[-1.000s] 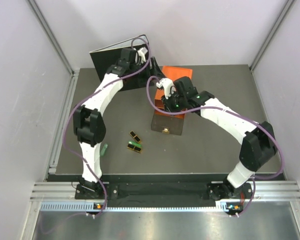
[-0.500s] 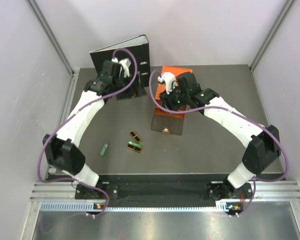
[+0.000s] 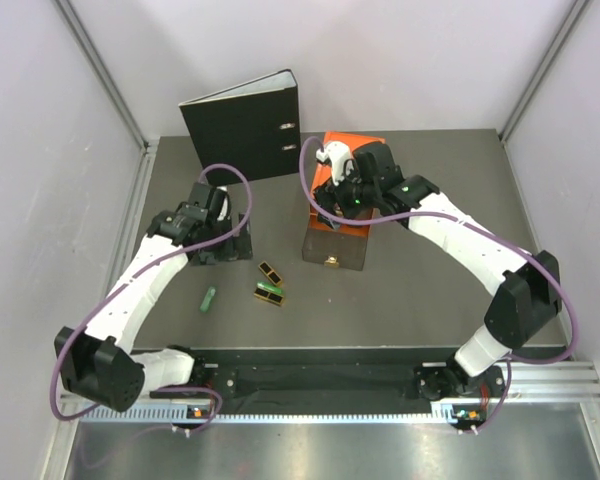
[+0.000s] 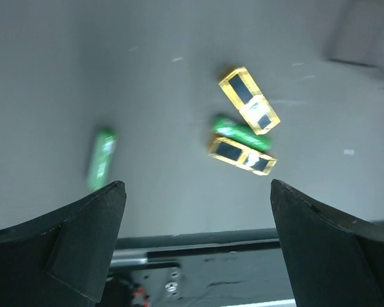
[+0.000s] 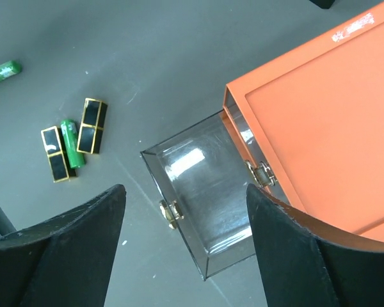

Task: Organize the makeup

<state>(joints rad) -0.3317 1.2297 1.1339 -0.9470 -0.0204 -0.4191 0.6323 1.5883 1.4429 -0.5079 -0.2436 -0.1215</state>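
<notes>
The left jaws stand wide apart with nothing between them, hanging over the dark desk (image 3: 430,290). Ahead of them, within the span of the gap, lie 3 pieces of makeup in a cluster. These are a black case (image 4: 249,100) with gold edges, a second case (image 4: 242,155) of the same kind nearer the jaws, and a green stick (image 4: 242,133) between the 2, resting against the nearer one. A lone green stick (image 4: 102,158) lies apart from the cluster, just beyond the tip of 1 finger.

The right jaws are also apart and hold nothing. They hang above the front of an orange box (image 5: 320,128), whose clear drawer (image 5: 205,204) is pulled out directly under the gap, its small gold knob (image 5: 169,213) facing outward. From these jaws the cluster sits off to 1 side on the desk, well apart from the drawer.

Seen from above, the cluster lies on the desk between the 2 sets of jaws, closer to the left ones. A black binder (image 3: 242,125) stands upright at the far edge, well beyond the left jaws.
</notes>
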